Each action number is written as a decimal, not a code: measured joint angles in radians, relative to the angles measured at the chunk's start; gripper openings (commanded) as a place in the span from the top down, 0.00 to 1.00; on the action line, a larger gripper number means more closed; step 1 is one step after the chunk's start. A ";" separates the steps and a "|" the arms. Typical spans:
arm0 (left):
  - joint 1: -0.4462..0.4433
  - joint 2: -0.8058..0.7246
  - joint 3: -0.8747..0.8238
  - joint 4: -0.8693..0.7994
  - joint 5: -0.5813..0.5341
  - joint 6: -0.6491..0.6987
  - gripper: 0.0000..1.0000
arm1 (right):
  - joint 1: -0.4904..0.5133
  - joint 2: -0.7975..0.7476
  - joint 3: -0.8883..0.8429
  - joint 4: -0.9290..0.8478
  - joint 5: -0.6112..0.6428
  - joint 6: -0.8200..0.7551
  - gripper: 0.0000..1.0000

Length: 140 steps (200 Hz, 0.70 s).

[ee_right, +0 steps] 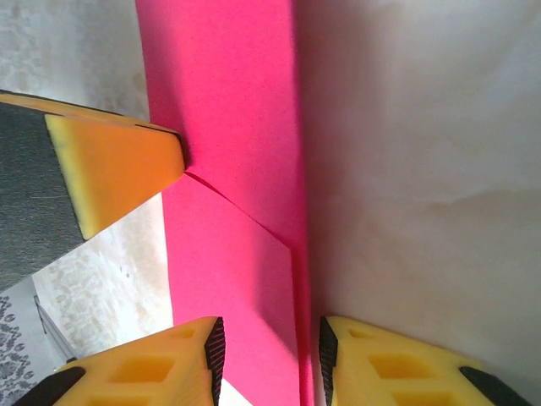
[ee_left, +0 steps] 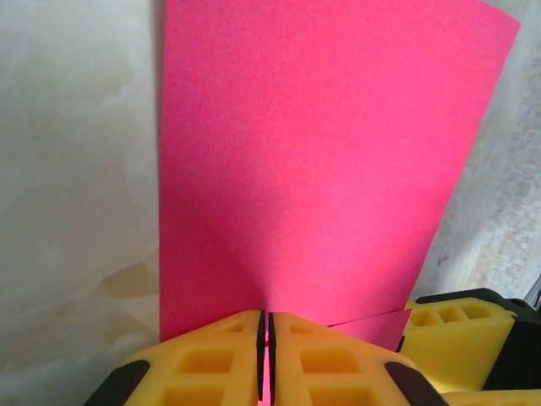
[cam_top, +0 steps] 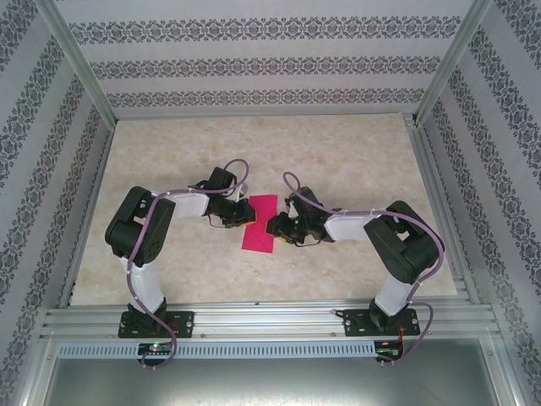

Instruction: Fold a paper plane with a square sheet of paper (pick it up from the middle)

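Observation:
The square sheet of paper (cam_top: 260, 222), magenta-pink, lies mid-table between the two arms, with one layer folded over another. My left gripper (cam_top: 245, 211) is at its left edge. In the left wrist view the left gripper (ee_left: 266, 315) is shut, pinching a thin sliver of the sheet (ee_left: 321, 169), which stretches away from the jaws. My right gripper (cam_top: 277, 227) is at the sheet's right side. In the right wrist view the right gripper (ee_right: 272, 334) stands open, with the sheet (ee_right: 237, 127) and its folded edge lying between the two fingers, untouched by either pad.
The beige marbled tabletop (cam_top: 338, 161) spreads around the paper. Patterned walls and metal frame rails (cam_top: 254, 317) enclose it. The two grippers are close together: a right finger (ee_left: 456, 330) shows in the left wrist view, a left finger (ee_right: 110, 169) in the right wrist view.

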 measured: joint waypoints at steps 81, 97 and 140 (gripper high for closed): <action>0.000 0.001 0.013 -0.008 0.000 0.000 0.86 | 0.000 0.019 0.000 0.055 -0.013 0.002 0.67; 0.000 0.001 0.013 -0.008 0.000 0.000 0.86 | 0.000 0.037 0.000 0.073 -0.021 0.002 0.70; 0.000 -0.006 0.012 -0.007 -0.008 -0.003 0.82 | 0.000 0.058 -0.001 0.123 -0.035 0.009 0.82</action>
